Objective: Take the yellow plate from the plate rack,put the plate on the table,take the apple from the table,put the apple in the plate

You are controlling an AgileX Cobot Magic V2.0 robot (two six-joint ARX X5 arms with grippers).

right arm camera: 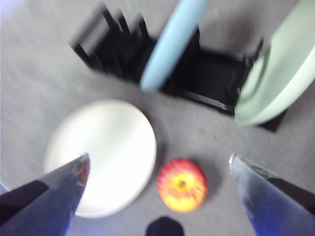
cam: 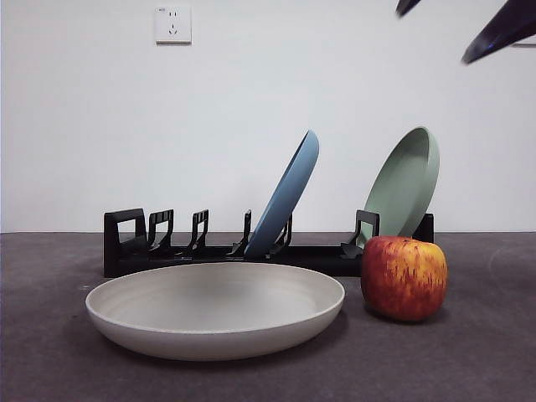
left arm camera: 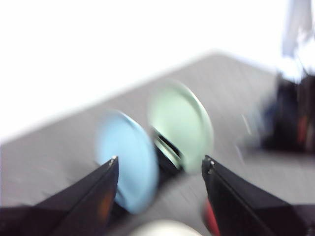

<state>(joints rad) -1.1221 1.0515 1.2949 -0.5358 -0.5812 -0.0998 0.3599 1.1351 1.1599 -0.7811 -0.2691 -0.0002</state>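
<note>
The yellow plate (cam: 214,310) lies flat on the table (cam: 50,368), in front of the black plate rack (cam: 134,243). The red and yellow apple (cam: 404,276) stands on the table just right of the plate, apart from it. My right gripper (right arm camera: 160,157) is open and empty, high above the plate (right arm camera: 101,155) and the apple (right arm camera: 182,184). My left gripper (left arm camera: 160,164) is open and empty, also raised, facing the rack; its view is blurred. Dark gripper tips (cam: 502,29) show at the front view's top right.
A blue plate (cam: 289,194) and a pale green plate (cam: 406,184) lean in the rack behind the apple. They also show in the right wrist view, the blue plate (right arm camera: 172,42) and the green plate (right arm camera: 278,83). A wall socket (cam: 172,24) is on the back wall.
</note>
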